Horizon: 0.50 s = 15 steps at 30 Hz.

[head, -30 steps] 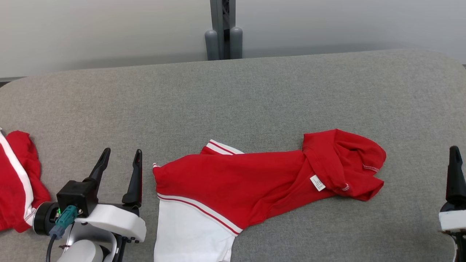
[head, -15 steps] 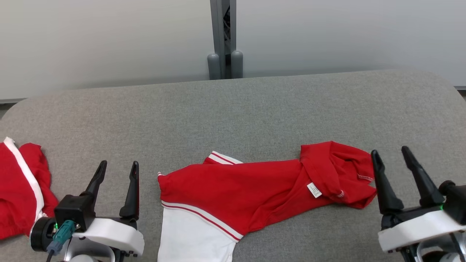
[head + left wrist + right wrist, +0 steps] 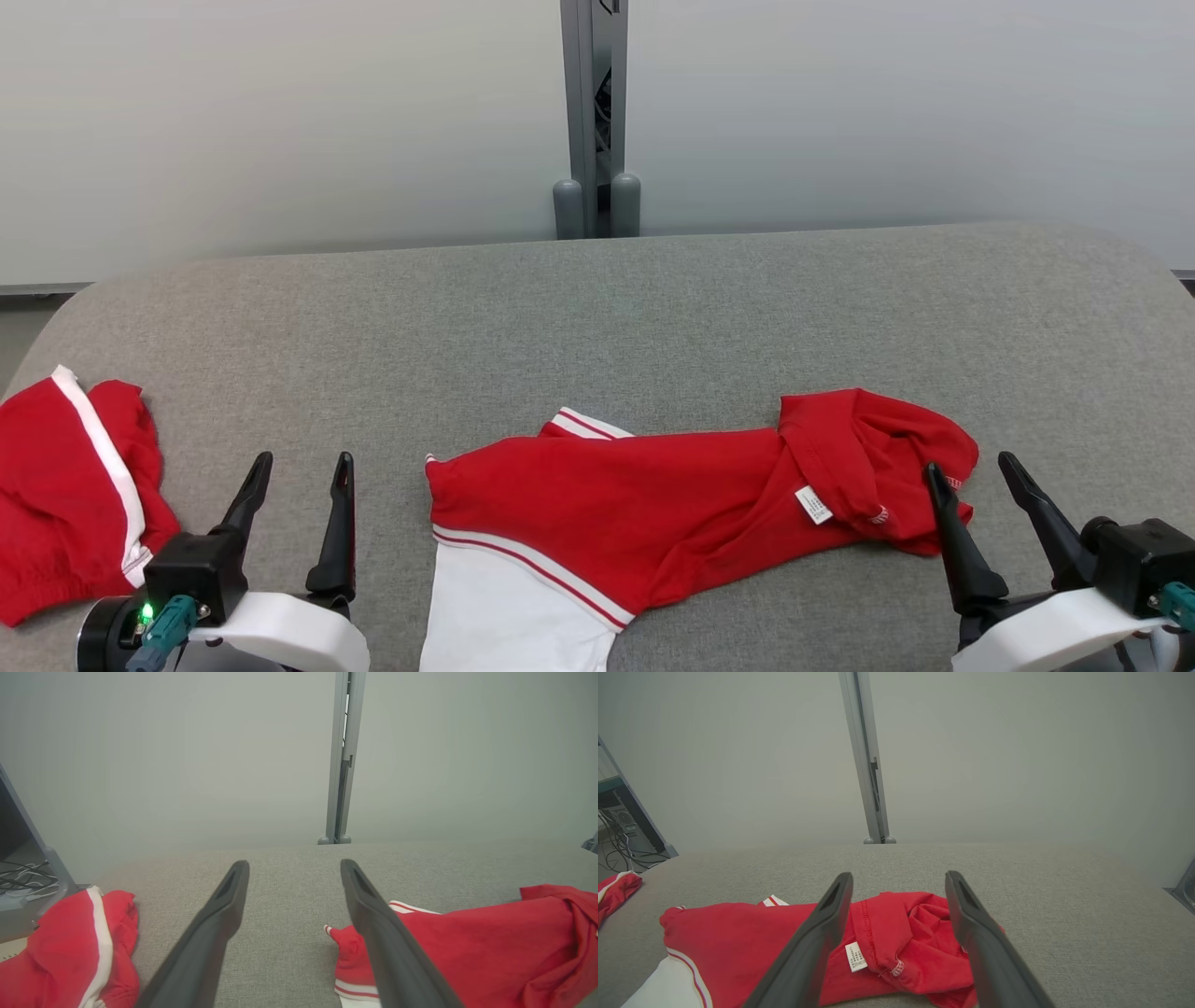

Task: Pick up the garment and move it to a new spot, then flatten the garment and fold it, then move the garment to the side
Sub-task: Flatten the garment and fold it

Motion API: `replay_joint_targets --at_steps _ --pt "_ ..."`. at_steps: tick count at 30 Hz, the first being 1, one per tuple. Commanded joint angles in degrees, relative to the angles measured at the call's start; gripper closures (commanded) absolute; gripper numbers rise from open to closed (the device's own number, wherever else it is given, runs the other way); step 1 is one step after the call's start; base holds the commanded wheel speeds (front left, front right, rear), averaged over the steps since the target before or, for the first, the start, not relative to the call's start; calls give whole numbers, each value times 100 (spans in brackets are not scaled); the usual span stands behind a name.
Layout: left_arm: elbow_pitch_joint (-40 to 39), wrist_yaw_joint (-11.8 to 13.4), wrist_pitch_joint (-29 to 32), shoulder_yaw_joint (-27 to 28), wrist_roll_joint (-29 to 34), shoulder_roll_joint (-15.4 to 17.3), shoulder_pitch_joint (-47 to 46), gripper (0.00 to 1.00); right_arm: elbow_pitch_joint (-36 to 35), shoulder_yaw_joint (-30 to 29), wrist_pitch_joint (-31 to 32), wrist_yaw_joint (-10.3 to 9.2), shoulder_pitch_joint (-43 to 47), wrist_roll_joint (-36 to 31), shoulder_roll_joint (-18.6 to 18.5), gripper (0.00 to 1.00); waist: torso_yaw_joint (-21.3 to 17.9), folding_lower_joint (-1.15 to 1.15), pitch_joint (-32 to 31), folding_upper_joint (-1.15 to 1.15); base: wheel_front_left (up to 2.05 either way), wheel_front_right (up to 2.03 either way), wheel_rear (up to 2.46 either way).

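Between left hand (image 3: 304,459) and right hand (image 3: 968,464), red-and-white garment (image 3: 653,504) lying crumpled on desk (image 3: 653,308). Both hands standing open, holding nothing. Fabric looking light, soft, limp; pinching bunched end just ahead of right hand seeming best.

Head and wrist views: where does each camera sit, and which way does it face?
Head: high, looking forward and down at the grey surface and red garment; left gripper and right gripper, both open, at the lower corners.
Left wrist: low behind its own fingers, facing the far wall; garment's striped end at right.
Right wrist: behind its fingers, facing the garment's crumpled end.
Shared: garment, grey post.
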Motion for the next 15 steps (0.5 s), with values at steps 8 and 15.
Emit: replay_joint_targets --at_steps 8,15 --pt "-85 78 41 -25 8 28 -3 0 72 13 52 1 -35 -20 -8 0 32 0 31 -1 0 0 0" --pt "-124 95 56 -48 20 28 -38 0 33 59 117 1 -121 -153 -8 0 98 0 61 -1 0 0 0"
